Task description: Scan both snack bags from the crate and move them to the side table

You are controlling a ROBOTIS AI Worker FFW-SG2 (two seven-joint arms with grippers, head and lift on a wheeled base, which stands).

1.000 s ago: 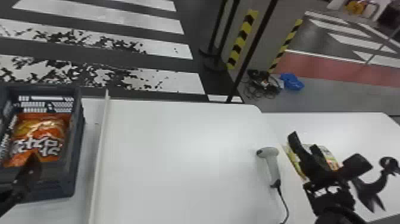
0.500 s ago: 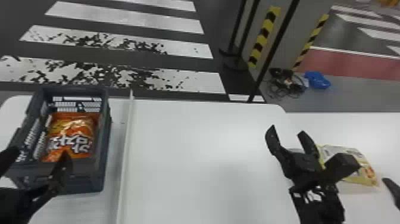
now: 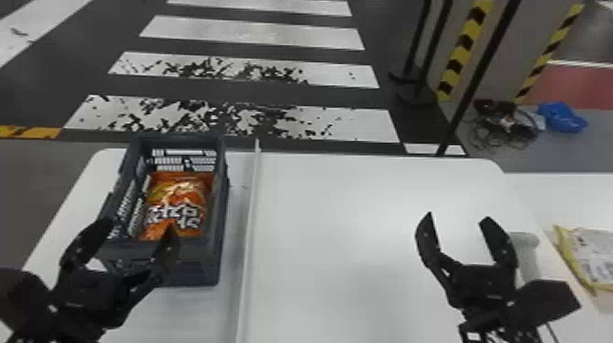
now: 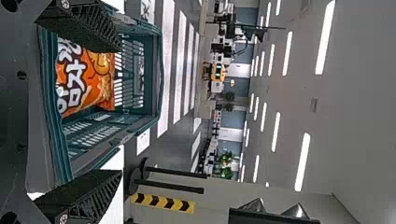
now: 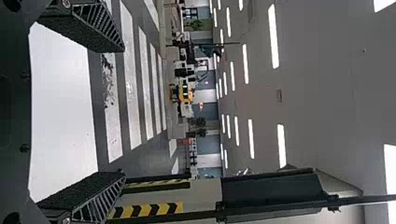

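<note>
Hanging at the near side of the crate (image 3: 196, 269), left gripper (image 3: 139, 228) is spread, empty; orange snack bag (image 3: 178, 200) lies inside, just beyond its fingertips. Right gripper (image 3: 458, 219), also spread and empty, has shifted left, away from yellow bag (image 3: 593, 255) on side table (image 3: 570, 196). Likely one bag to go.
</note>
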